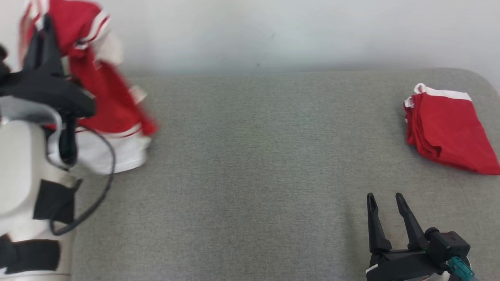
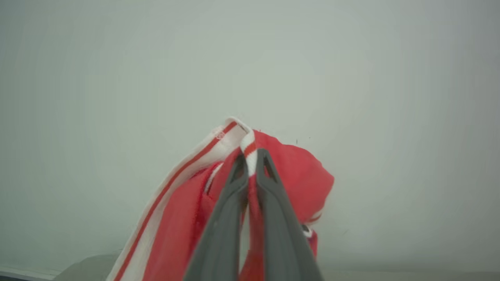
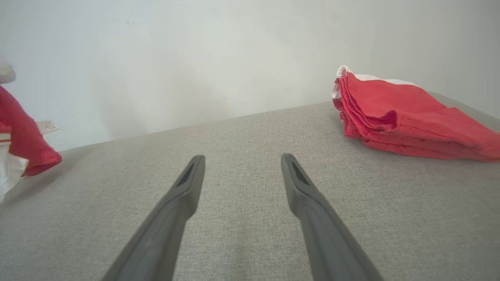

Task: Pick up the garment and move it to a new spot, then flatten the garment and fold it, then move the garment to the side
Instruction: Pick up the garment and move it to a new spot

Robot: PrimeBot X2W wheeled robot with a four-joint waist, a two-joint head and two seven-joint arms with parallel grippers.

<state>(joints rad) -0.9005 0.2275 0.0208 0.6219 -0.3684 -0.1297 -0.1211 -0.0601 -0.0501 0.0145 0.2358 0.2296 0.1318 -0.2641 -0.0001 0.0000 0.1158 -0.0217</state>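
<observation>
In the left wrist view the left gripper (image 2: 252, 157) clamps the garment (image 2: 299, 171) by its striped hem; right gripper (image 3: 243, 157) gapes.

Pale forearm (image 1: 17, 164), black straps (image 1: 52, 205), looping black cable (image 1: 110, 177), dark long-fingered right tool (image 1: 384, 199), teal connector (image 1: 458, 267)

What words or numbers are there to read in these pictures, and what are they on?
Nothing here is clear enough to read.
Small white tag on the lifted red and white garment: print too blurred to read.
Tiny mark on that garment's white band: too small to read.
Folded red garment: no writing seen.
Grey surface: no writing seen.
</observation>
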